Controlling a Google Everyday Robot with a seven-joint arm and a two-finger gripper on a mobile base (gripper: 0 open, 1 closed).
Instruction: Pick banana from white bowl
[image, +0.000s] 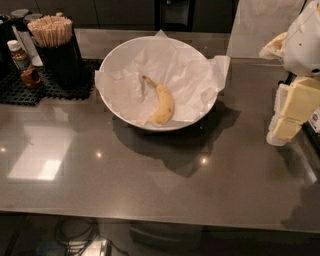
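Observation:
The banana (161, 103) is yellow and curved. It lies inside the white bowl (114, 107) on the crumpled white paper lining, slightly right of the bowl's middle, with its brown stem pointing to the upper left. The bowl stands at the back centre of the dark grey counter. My gripper (284, 131), with pale yellow blocky parts under a white arm housing, hangs at the right edge of the view. It is well to the right of the bowl, above the counter, and apart from the banana. Nothing shows in it.
A black holder of wooden sticks (53, 31) and a small brown sauce bottle (22, 62) stand on a black mat (30, 92) at the back left. A white panel (265, 27) stands behind the bowl to the right. The counter's front edge (150, 216) runs across the bottom.

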